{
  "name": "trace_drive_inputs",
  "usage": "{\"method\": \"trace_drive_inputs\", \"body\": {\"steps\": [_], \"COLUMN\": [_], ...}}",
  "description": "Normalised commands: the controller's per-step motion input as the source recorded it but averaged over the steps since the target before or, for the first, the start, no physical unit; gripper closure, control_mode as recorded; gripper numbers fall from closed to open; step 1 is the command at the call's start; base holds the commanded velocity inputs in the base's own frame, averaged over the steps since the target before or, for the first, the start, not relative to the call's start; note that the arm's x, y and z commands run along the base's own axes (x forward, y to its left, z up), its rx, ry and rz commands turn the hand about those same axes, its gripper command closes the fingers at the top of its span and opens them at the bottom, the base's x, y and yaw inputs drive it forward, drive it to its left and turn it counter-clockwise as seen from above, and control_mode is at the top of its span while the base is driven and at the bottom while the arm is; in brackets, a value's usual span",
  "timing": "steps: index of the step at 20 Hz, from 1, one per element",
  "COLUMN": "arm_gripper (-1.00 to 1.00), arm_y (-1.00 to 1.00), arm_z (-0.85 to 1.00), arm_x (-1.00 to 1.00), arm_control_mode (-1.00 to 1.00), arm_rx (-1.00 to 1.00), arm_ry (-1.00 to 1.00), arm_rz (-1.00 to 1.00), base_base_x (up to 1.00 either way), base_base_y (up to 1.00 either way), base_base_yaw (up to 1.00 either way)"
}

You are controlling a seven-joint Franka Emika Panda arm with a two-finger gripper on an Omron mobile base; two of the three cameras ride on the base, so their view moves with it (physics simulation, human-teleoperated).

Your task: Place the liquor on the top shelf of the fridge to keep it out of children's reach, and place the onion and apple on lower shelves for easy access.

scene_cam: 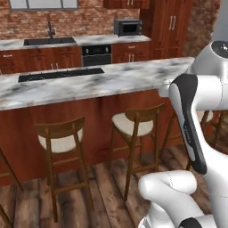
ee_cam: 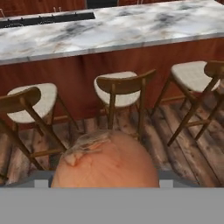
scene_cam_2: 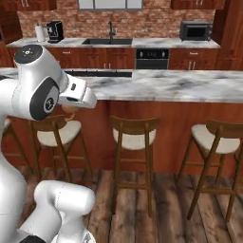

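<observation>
The gripper (scene_cam_2: pixel 70 110) is clenched around one onion (ee_cam: pixel 105 159), held in the air. Three stools stand beneath the marble island (ee_cam: pixel 113 33), with the middle stool (ee_cam: pixel 118 89) beyond the onion.

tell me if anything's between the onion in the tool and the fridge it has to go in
The onion sits close up at the tool in the hand view. The fridge is not in these pictures, so the path can't be judged. Straight ahead stand the marble island counter and wooden stools, which the base would have to steer clear of.

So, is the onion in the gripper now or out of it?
In it, apparently: the onion sits close against the hand camera, above the floor, facing the stools. The fingertips themselves are hidden.
</observation>
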Motion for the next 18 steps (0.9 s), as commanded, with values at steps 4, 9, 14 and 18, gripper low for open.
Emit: {"method": "trace_drive_inputs", "body": {"steps": [4,9,14,18], "arm_gripper": [1.00,1.00,1.00,1.00], "arm_y": [0.00,0.00,0.00,0.00], "arm_z": [0.00,0.00,0.00,0.00], "arm_x": [0.00,0.00,0.00,0.00], "arm_control_mode": [1.00,1.00,1.00,1.00], "arm_rx": [0.00,0.00,0.00,0.00], "arm_ry": [0.00,0.00,0.00,0.00], "arm_rz": [0.00,0.00,0.00,0.00], "base_base_x": [-0.45,-0.08,0.00,0.00], "base_base_y": [-0.67,-0.73,-0.78,-0.79], "base_base_yaw": [-0.47,-0.56,-0.58,-0.57]}}
